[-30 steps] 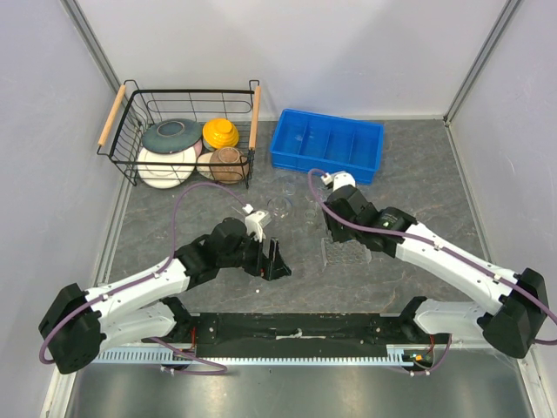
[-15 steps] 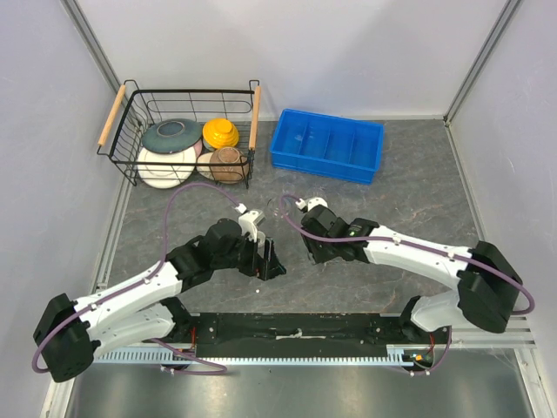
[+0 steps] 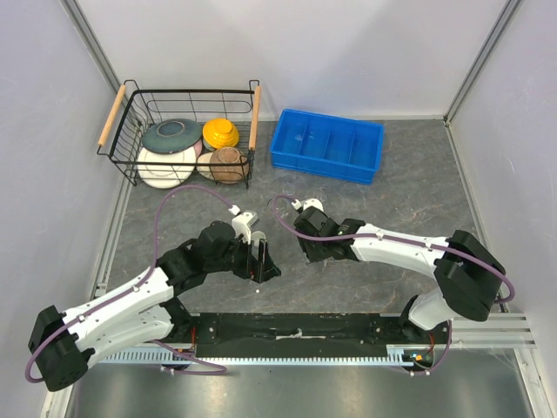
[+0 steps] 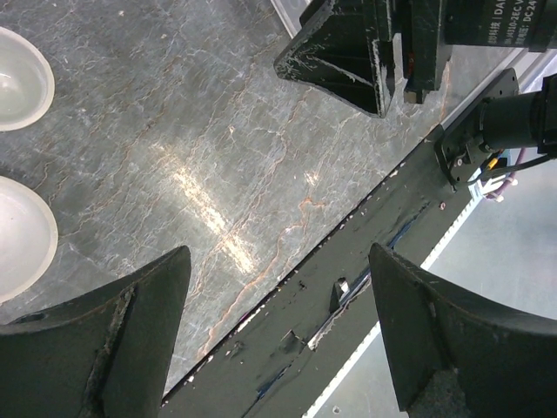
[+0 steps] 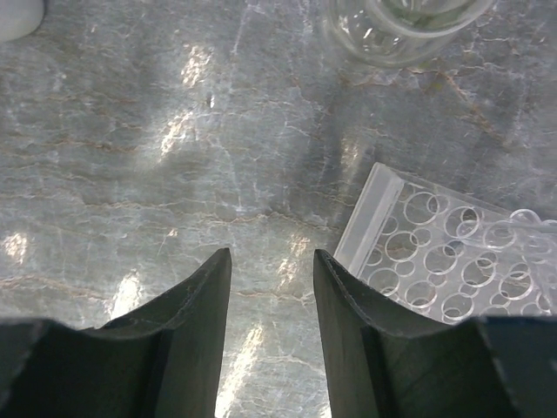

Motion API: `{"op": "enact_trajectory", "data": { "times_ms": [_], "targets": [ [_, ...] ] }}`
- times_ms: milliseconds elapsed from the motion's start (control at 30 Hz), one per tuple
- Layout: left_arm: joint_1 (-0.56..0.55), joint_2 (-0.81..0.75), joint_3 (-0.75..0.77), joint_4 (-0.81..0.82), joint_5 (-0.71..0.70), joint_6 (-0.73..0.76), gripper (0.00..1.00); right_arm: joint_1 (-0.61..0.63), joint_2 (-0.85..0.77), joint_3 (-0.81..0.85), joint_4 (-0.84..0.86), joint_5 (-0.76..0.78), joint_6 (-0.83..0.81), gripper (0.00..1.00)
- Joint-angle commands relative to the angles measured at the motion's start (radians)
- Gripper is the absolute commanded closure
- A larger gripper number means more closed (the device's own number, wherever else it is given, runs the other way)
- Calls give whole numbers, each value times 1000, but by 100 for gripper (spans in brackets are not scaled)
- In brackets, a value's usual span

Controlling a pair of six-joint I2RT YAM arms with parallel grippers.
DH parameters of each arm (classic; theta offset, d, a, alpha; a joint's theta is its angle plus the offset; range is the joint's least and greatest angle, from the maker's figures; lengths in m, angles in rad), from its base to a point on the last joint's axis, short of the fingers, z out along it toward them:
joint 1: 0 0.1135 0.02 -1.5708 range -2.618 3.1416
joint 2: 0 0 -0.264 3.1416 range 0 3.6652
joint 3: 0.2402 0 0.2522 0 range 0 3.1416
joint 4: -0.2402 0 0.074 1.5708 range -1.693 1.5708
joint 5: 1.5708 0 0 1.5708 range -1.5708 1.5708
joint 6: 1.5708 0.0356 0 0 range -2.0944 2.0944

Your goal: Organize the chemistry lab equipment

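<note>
In the right wrist view a flat clear gridded rack (image 5: 452,252) lies on the table just right of my right gripper (image 5: 271,261), which is open a narrow gap and empty, low over bare table. A clear glass beaker (image 5: 405,26) stands beyond it. In the left wrist view two round white open cups stand at the left edge. My left gripper (image 4: 278,261) is wide open and empty, over the table's near edge. In the top view the left gripper (image 3: 264,261) and right gripper (image 3: 318,251) are close together at mid-table, and the arms hide the glassware.
A blue divided bin (image 3: 327,145) stands at the back centre. A wire basket (image 3: 181,132) with coloured bowls and plates stands at the back left. The black base rail (image 4: 348,287) runs under the left gripper. The right arm's base (image 4: 392,43) shows beyond it.
My right arm has swung left and nearer, from over the glassware to low beside the rack. My left gripper has drawn back slightly to the left, still open.
</note>
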Motion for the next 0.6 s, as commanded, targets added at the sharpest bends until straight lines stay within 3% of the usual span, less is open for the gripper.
{"op": "enact_trajectory", "data": {
  "times_ms": [0,267,567],
  "targets": [
    [2,-18,30,-17,-20,-16,11,-4,17,8,32,72,14,50],
    [0,-21,32,-17,-15,-21,11,-56,12,-39,32,104,17,49],
    [0,-9,35,-15,-17,-19,11,-241,-37,-116,51,70,12,47]
  ]
}}
